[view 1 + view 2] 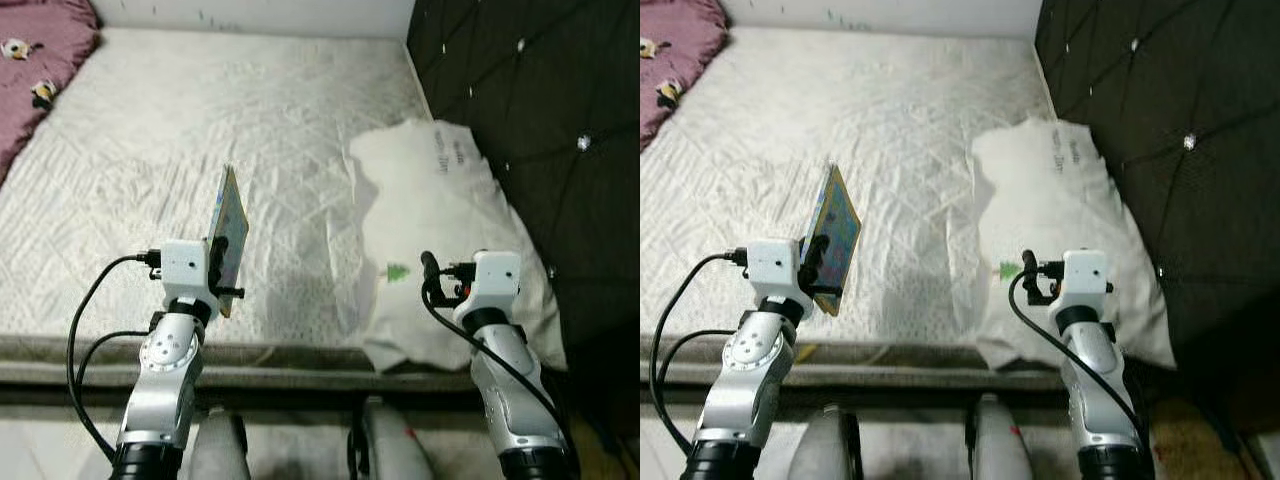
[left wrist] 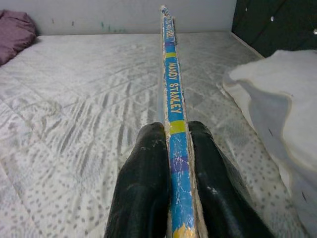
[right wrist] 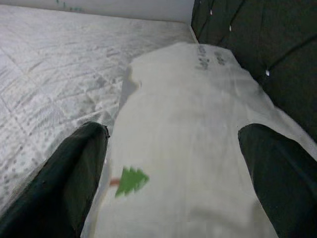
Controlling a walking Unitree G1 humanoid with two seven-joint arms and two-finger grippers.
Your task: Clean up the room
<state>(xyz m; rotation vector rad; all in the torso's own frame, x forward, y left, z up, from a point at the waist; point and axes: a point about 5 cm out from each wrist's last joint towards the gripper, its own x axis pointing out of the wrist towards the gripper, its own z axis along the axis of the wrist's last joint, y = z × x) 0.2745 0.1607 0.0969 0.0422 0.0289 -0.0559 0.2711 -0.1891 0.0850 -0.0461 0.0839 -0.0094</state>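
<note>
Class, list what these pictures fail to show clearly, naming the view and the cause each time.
- Book cover: edge-on in the left wrist view, too small from the head.
- Pillow print: too small in both eye views.
- Purple blanket: cut off by the frame edge.

Both arms: silver cast forearms, white box housing at each wrist, black cables looping out behind it. Left gripper (image 2: 181,148): two long glossy black fingers (image 2: 143,188), scuffed with pale flecks. Right gripper (image 3: 173,178): same black fingers. Small red part beside the right wrist housing.
</note>
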